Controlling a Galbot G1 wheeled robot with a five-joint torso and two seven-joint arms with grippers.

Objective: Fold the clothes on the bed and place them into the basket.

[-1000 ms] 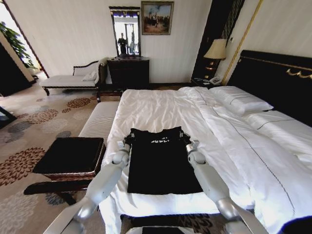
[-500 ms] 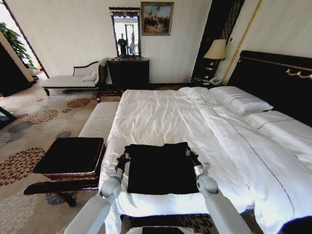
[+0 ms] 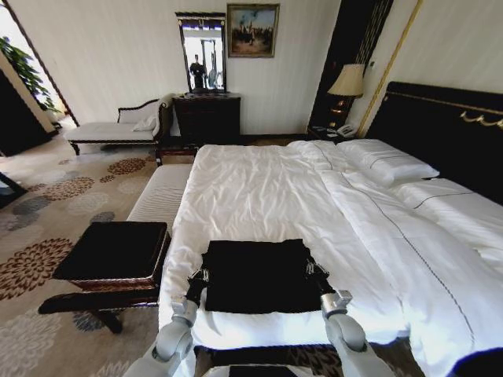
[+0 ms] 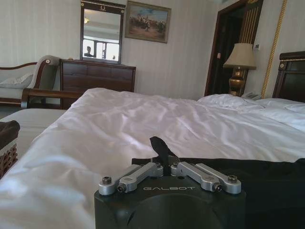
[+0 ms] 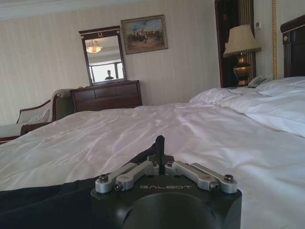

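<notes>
Black T-shirt (image 3: 258,275) lay folded on bed (image 3: 259,188); left gripper (image 3: 196,276) and right gripper (image 3: 317,271) each pinched 1 edge, jaws pressed together on cloth.

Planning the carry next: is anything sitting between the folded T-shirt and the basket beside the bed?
Nothing visible does. The T-shirt lies on the bed near its foot edge, pinched at each side by the left gripper and right gripper. The basket stands on the robot's left, with only the duvet edge between.
</notes>
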